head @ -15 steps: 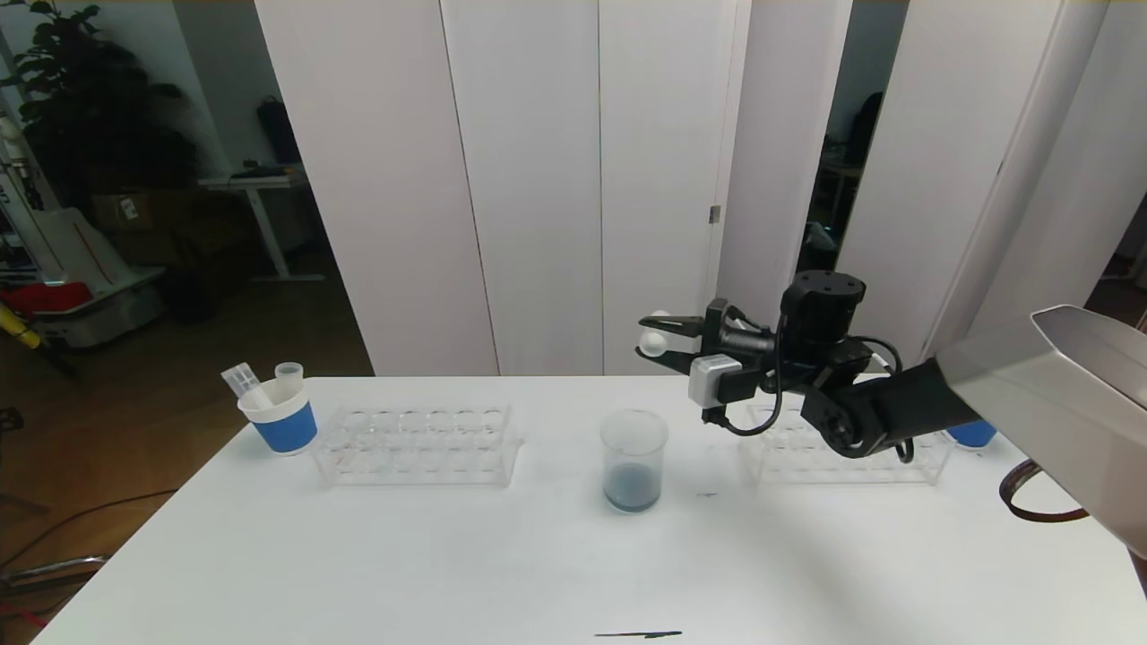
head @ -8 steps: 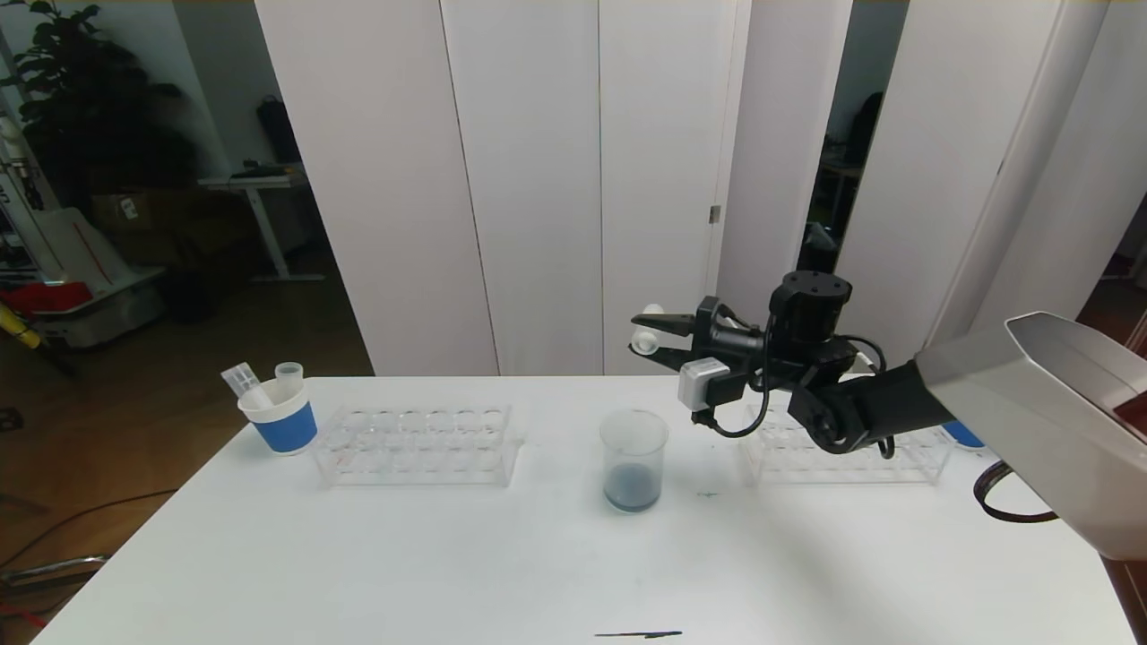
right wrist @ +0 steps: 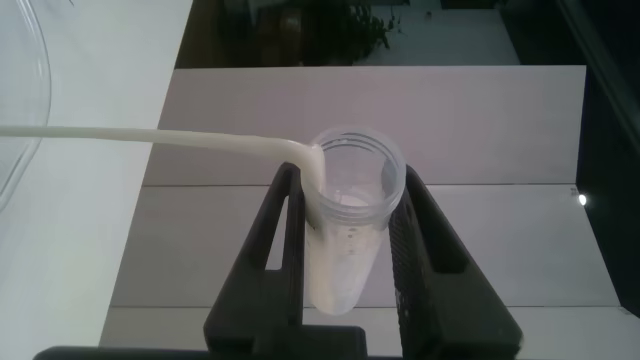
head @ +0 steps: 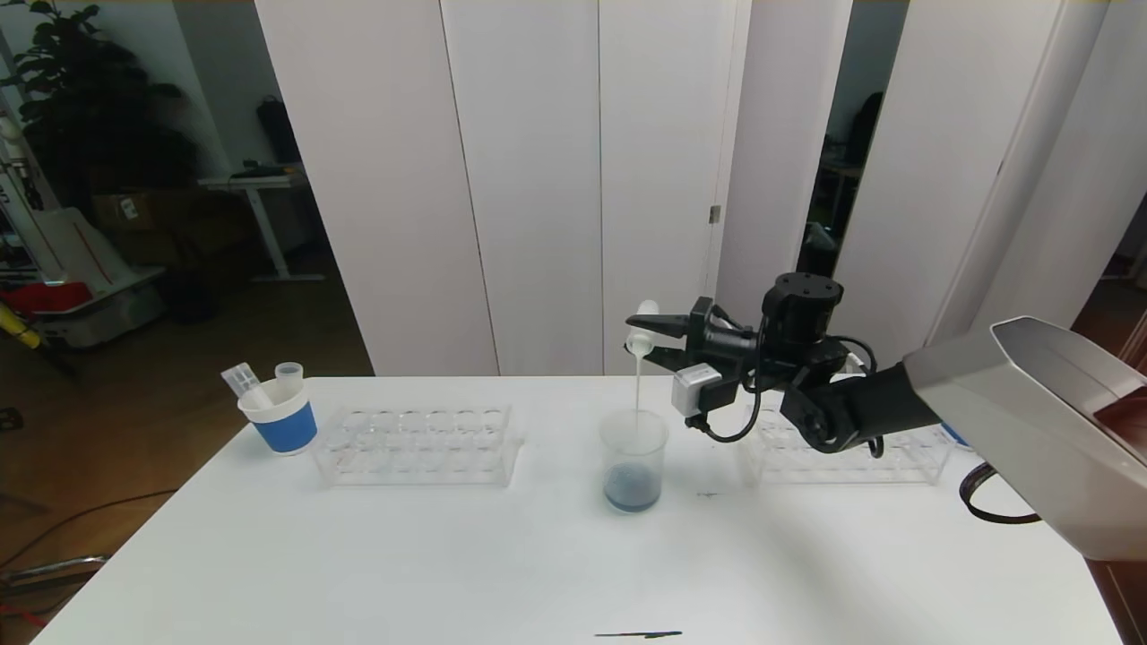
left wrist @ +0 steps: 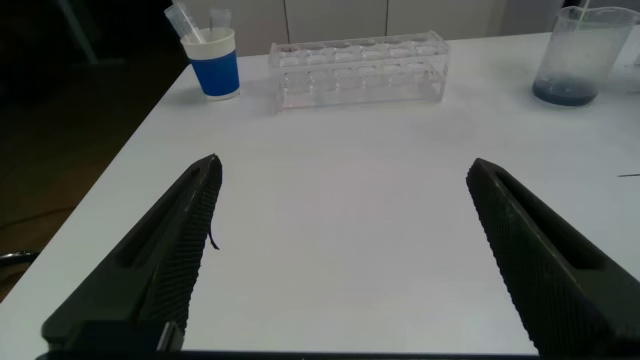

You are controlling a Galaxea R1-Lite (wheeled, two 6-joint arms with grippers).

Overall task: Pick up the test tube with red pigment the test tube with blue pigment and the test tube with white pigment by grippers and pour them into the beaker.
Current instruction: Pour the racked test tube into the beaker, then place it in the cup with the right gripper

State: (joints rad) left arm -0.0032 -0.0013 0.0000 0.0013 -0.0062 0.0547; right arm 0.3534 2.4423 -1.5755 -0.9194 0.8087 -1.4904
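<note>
My right gripper (head: 647, 333) is shut on the test tube with white pigment (head: 642, 330) and holds it tipped on its side above the beaker (head: 633, 461). A thin white stream (head: 637, 385) falls from the tube's mouth into the beaker, which holds a grey-blue liquid at the bottom. The right wrist view shows the tube (right wrist: 350, 215) between the right gripper's (right wrist: 350, 180) fingers, with white liquid leaving its rim. My left gripper (left wrist: 345, 175) hangs open over bare table, far from the beaker (left wrist: 580, 55). The test tubes with red and blue pigment are out of view.
A clear empty rack (head: 417, 445) stands left of the beaker, and a second rack (head: 842, 452) lies under my right arm. A white cup with a blue band (head: 280, 417) at the far left holds empty tubes. A dark mark (head: 638, 634) lies at the table's front edge.
My right gripper has moved left over the beaker and tipped the tube further. White liquid now streams out, where none flowed before.
</note>
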